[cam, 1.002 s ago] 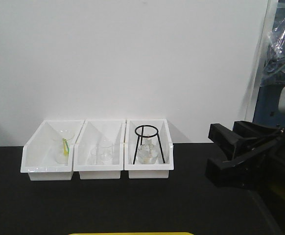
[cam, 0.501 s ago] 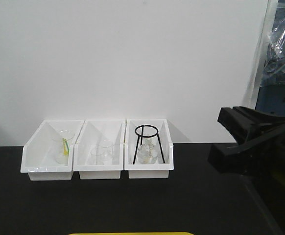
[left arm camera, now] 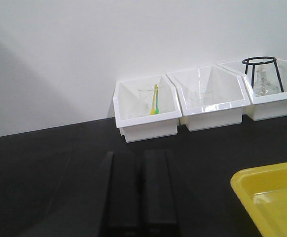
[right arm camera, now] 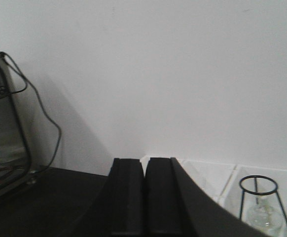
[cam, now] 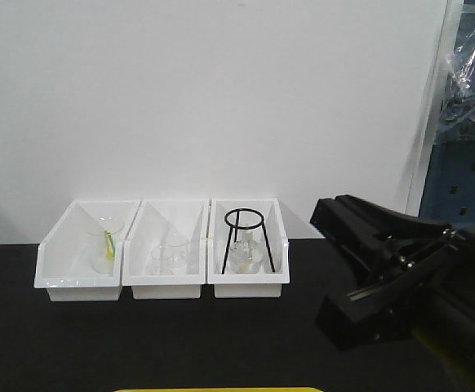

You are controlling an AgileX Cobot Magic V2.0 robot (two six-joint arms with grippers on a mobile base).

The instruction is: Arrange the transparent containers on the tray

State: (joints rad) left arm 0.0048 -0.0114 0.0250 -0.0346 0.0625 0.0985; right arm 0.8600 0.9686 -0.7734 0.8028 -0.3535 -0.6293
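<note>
The yellow tray (left arm camera: pixel 274 197) lies on the black table at the lower right of the left wrist view, and only a sliver of the tray (cam: pixel 221 389) shows at the bottom edge of the front view. I can pick out the transparent containers; the bins show squat clear glassware. My left gripper (left arm camera: pixel 140 154) is shut and empty, low over the table, left of the tray and in front of the left bin (left arm camera: pixel 146 106). My right gripper (cam: pixel 333 214) hangs raised at the right, right of the bins. In its wrist view the right gripper (right arm camera: pixel 144 160) is shut on nothing.
Three white open-front bins stand against the wall. The left bin (cam: pixel 82 257) holds a glass with a yellow-green stick, the middle bin (cam: pixel 168 257) a beaker, the right bin (cam: pixel 248 253) a black ring stand (cam: pixel 244 237) over a flask. A cabinet with cables (right arm camera: pixel 3 128) is at the far side.
The right gripper first barely moved, then swung a little left, and now reaches further towards the bins. Bins and glassware have not moved.
</note>
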